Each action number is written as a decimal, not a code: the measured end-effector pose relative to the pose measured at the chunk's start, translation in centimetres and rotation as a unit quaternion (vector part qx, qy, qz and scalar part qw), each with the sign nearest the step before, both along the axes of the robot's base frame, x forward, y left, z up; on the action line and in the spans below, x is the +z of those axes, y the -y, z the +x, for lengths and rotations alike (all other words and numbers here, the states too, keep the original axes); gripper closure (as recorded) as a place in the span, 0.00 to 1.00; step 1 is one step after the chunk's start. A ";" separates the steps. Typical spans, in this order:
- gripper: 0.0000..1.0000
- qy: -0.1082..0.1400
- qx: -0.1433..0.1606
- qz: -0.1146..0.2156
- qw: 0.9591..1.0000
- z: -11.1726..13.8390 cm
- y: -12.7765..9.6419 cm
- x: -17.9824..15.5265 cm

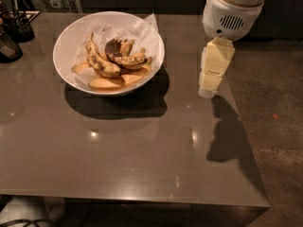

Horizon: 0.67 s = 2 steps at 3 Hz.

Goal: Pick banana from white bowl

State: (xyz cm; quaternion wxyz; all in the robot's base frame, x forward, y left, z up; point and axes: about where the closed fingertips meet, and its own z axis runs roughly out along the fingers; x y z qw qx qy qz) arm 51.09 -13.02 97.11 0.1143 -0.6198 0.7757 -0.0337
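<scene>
The white bowl (71, 37) stands on the table at the back left, lined with crumpled white paper. In it lies the banana (124, 56), short, speckled, with a large dark end at its upper left. A longer curved speckled banana (98, 60) lies to its left, with pale orange pieces (105, 83) around them. My gripper (208, 91) hangs from the white arm above the table's right edge, well to the right of the bowl, pointing down.
A dark container with utensils (19, 25) and another dark object (7, 48) stand at the table's far left. The grey table (132, 150) ends just right of the gripper, with floor beyond. Bottles stand at the back left.
</scene>
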 end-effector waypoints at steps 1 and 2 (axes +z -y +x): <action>0.00 0.011 0.011 0.000 1.000 1.7 -3.1 1.4; 0.00 0.021 0.031 -0.015 0.999 3.6 -6.5 1.6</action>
